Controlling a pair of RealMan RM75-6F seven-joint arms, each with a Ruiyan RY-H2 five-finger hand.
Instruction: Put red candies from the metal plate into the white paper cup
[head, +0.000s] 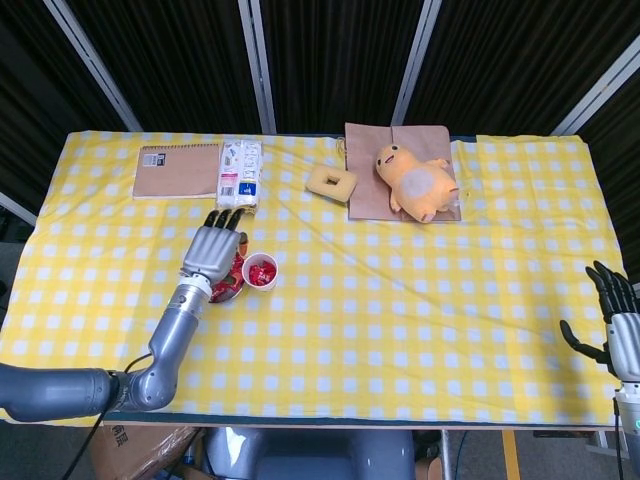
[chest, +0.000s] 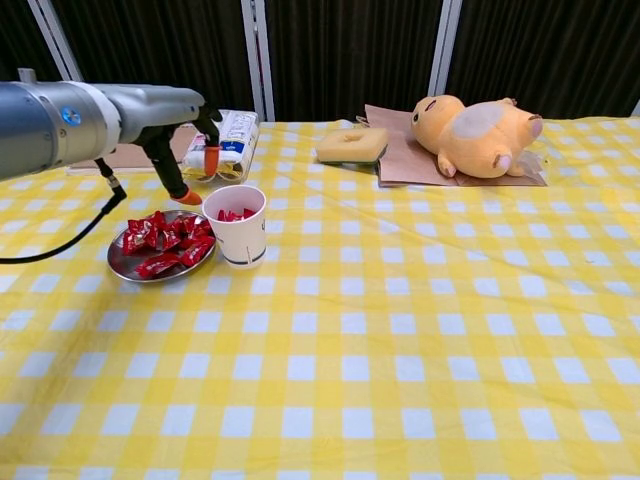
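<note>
Left arm: smooth silver-grey tube segments, rounded joints. Blue round logo and a white band on the forearm in the chest view. Thin black cable loops below the forearm behind the left hand (head: 209, 252). That hand has a grey metallic back, dark fingers (chest: 173, 178), orange-red fingertips. Right hand (head: 616, 318): black fingers, grey wrist cuff below it, small green light on the forearm.
</note>
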